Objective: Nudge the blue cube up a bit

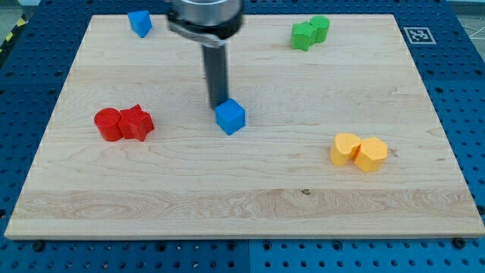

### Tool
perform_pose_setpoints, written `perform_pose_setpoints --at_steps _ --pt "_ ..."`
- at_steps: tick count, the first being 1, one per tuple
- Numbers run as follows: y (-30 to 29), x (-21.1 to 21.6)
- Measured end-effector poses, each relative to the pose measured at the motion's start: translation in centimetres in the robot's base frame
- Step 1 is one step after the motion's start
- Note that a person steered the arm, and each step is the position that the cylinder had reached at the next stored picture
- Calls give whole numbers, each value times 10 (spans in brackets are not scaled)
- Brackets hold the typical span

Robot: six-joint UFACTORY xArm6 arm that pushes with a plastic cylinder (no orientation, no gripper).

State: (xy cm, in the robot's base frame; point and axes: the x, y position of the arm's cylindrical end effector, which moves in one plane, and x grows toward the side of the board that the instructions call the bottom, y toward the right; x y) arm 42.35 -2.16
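Cube, blue, small block [230, 117]: sits near the middle of the pale wooden board [242, 205], a little left of centre, resting flat with one corner turned toward the near edge.

Rod, straight and dark: descends from the arm's grey collar at the far side of the scene; my tip [219, 104] stands at the cube's far-left upper edge, touching it or just beside it, contact not certain. The rod has no jaws and holds nothing; it merely bears against or stands by the block.

Pair, red: a red cylinder [108, 124] and a red star-like block [137, 123], touching each other, well to the left of the cube.

Pair, yellow: a rounded yellow block [346, 149] and a yellow hexagonal block [371, 154], touching, to the right and slightly nearer.

Pair, green: two green blocks [310, 32] pressed together at the far right; shapes hard to make out.

Block, blue, second [139, 22]: far left, near the board's far edge, shape unclear.

Surround: blue perforated table [30, 76] beneath the board; black-and-white marker tag [417, 34] beyond the far-right corner.
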Motion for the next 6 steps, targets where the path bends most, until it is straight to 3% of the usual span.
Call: perform_pose_setpoints --at_steps 2,4,6 --pt "1 63" --pt "-46 95" --pt "25 111"
